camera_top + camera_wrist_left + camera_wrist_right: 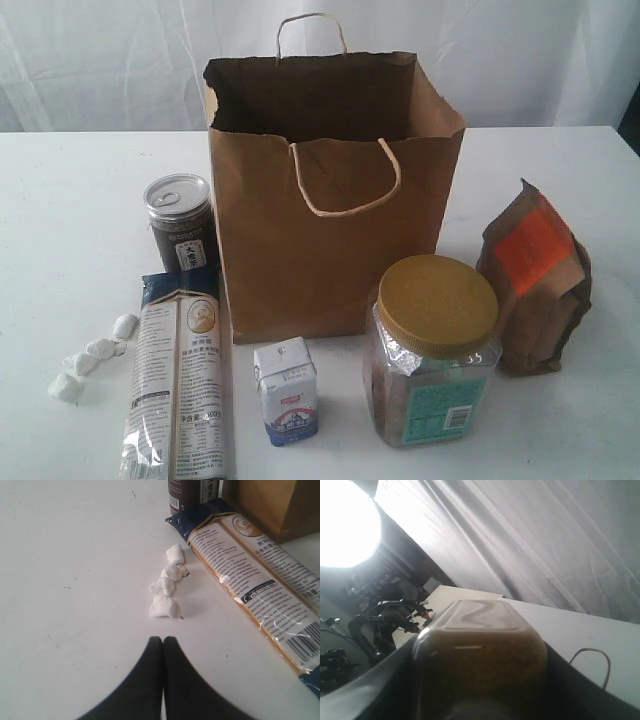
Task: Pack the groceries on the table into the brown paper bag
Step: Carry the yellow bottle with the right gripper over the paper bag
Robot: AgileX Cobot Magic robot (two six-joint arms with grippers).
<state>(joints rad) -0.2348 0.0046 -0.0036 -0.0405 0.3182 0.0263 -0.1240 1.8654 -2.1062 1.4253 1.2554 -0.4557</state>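
The packing has barely begun, as far as can be seen. The brown paper bag point(330, 230) stands upright and open at the far middle of the table point(60, 200). Its inside is too dark to show whether anything lies in it. Six groceries sit outside it: the silver-lidded dark jar point(180, 225) just left of the bag, and the long noodle packet point(180, 385) lying flat in front of that jar. The white wrapped sweets point(90, 355) are scattered to the packet's left. The small white-blue carton point(286, 390) is near the middle, the gold-lidded clear jar point(435, 350) near right, and the orange-labelled brown pouch point(535, 280) stands right of the bag. The left gripper point(163, 640) hovers well above the table, back from the sweets, its jaws pressed together on nothing. The right gripper point(479, 692) clamps a clear container of dark amber fill. I take this for the orange juice bottle point(480, 645), the one item missing from the table, so it is probably the first to go in. Everything else remains to be packed.
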